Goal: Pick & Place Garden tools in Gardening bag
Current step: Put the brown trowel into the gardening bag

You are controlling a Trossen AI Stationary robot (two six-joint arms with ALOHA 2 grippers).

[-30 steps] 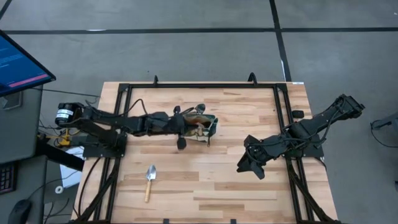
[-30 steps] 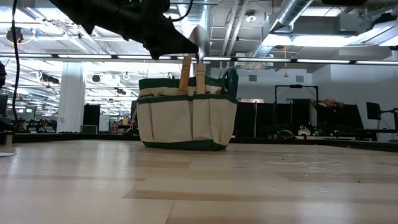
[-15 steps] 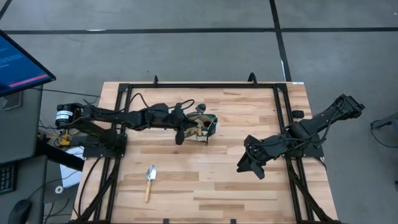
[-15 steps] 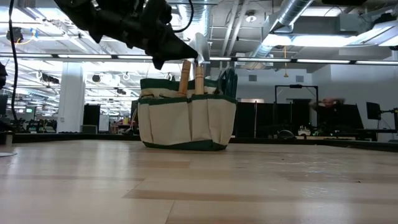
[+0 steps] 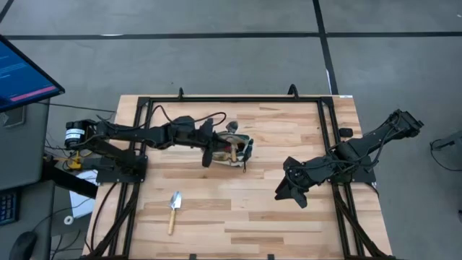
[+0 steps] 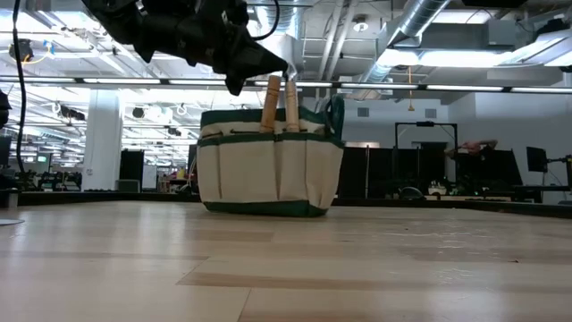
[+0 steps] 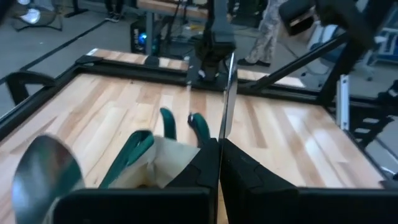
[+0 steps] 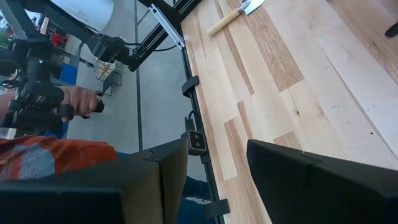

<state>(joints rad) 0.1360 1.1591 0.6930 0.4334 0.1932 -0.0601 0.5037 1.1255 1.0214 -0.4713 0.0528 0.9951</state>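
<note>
The beige gardening bag (image 5: 240,149) with green trim stands upright on the table left of centre; it also shows in the low view (image 6: 268,170). My left gripper (image 5: 219,148) is over the bag's top, shut on a trowel. Two wooden handles (image 6: 270,98) stick up out of the bag below it. Another silver blade (image 7: 46,171) shows at the bag's far side. One trowel (image 5: 173,209) lies flat near the table's near left. My right gripper (image 5: 289,189) is open and empty at the table's right. The shears and glove are out of view. My left gripper pinches the trowel's thin metal blade (image 7: 227,93) between its two shut fingers, the blade seen edge-on past the fingertips. The fingers reach nearly level from the table's left, above the bag's rim. The trowel's wooden handle (image 6: 290,98) points down into the bag.
A black frame (image 5: 216,99) runs around the table's edges. Bare wood lies between the bag and my right gripper. A person's hand (image 8: 74,99) shows beyond the table's edge in the right wrist view. A monitor (image 5: 22,72) stands off the table's left.
My left gripper has moved a little toward the table's far edge over the bag, keeping its hold on the trowel. The bag has shifted slightly under it.
</note>
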